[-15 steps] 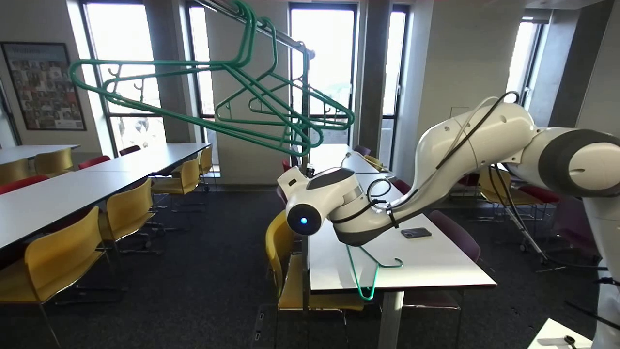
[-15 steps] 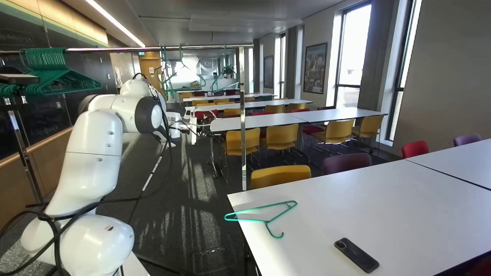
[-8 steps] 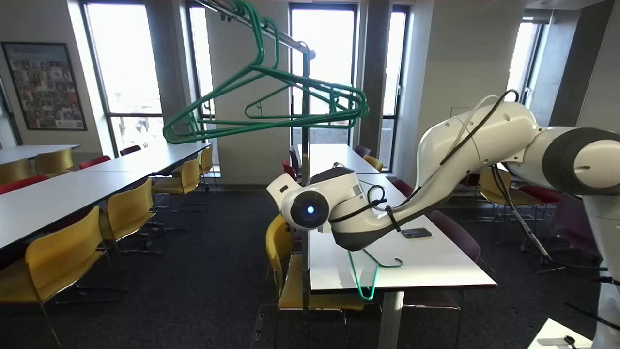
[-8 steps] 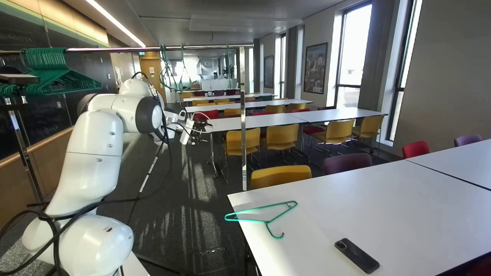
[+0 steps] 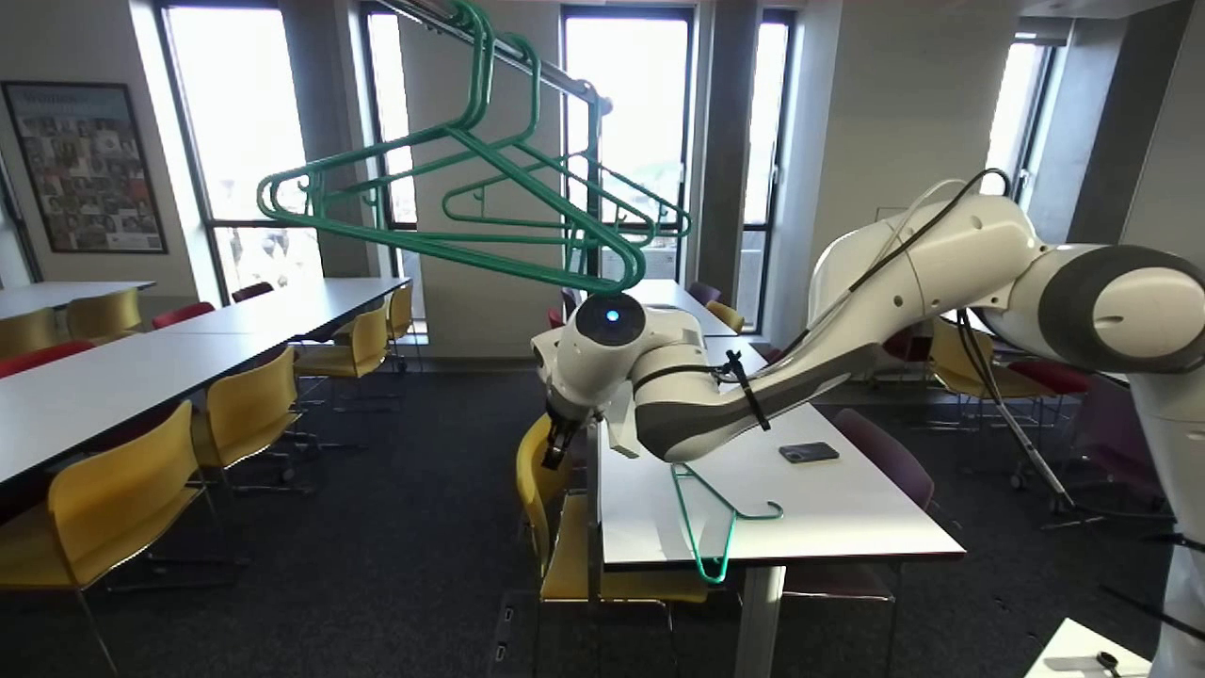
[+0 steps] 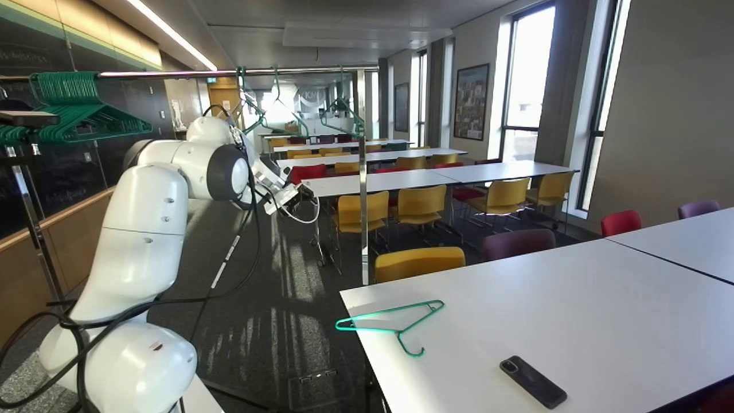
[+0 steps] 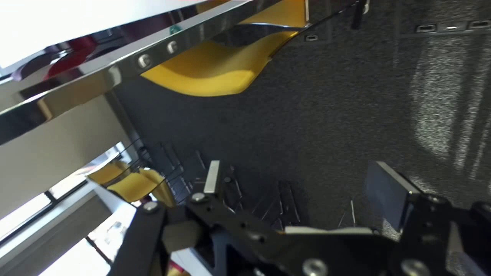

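My gripper [image 7: 301, 180] stands open with nothing between its pads [image 7: 387, 191]; dark carpet shows through the gap. In an exterior view the gripper [image 5: 555, 447] points down below the wrist, beside the rack's post. Several green hangers [image 5: 478, 89] hang from the rail above, askew. Their lower bars overlap the top of the wrist in that view; contact cannot be told. Another green hanger [image 6: 397, 331] lies flat on the white table [image 6: 573, 298], one end past the edge, apart from the gripper. A dense bunch of green hangers [image 6: 69, 89] hangs at the rail's far left.
A metal rail [image 6: 172, 74] ends at a shiny upright post [image 6: 363, 172]; the post [image 7: 159, 51] crosses close by in the wrist view. A yellow chair [image 7: 203, 73] is near it. A dark phone [image 6: 533, 381] lies on the table. More tables and chairs fill the room.
The wrist has risen and turned, so the gripper now points downward in an exterior view. The hangers on the rail have swung back and forth. The table hanger and phone have not moved.
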`<state>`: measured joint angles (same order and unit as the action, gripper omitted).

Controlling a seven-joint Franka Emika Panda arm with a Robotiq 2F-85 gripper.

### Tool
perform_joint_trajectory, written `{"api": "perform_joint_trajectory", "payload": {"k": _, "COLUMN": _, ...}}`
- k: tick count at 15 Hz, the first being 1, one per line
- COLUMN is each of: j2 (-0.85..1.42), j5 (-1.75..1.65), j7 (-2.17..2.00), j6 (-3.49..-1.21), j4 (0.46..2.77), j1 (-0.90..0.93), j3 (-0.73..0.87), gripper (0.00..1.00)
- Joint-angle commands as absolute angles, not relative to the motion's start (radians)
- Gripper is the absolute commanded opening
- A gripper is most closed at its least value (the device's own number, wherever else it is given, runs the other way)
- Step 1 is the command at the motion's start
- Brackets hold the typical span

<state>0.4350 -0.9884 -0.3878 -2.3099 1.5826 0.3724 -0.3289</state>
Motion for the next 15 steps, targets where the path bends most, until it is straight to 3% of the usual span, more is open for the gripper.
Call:
{"api": "perform_joint_trajectory", "payload": {"k": 1, "j2": 0.441, "j5": -0.741, "j7": -0.276, "j6": -2.291, "j4": 1.563, "j1": 0.306, "j3": -0.39, "gripper": 1.0}}
{"api": "perform_joint_trajectory", "payload": {"k": 5, "j2": 0.434, "j5": -0.431, "j7": -0.194, "j6": -2.191, "j4": 1.528, "j1": 0.369, "j3": -0.307, "gripper": 1.0}}
{"api": "perform_joint_trajectory", "payload": {"k": 6, "j2": 0.432, "j5": -0.478, "j7": -0.21, "j6": -2.268, "j4": 1.563, "j1": 0.396, "j3": -0.272, "gripper": 1.0}}
{"api": "perform_joint_trajectory", "payload": {"k": 15, "j2": 0.439, "j5": -0.417, "j7": -0.18, "j6": -2.215, "j4": 1.534, "j1": 0.396, "j3": -0.266, "gripper": 1.0}}
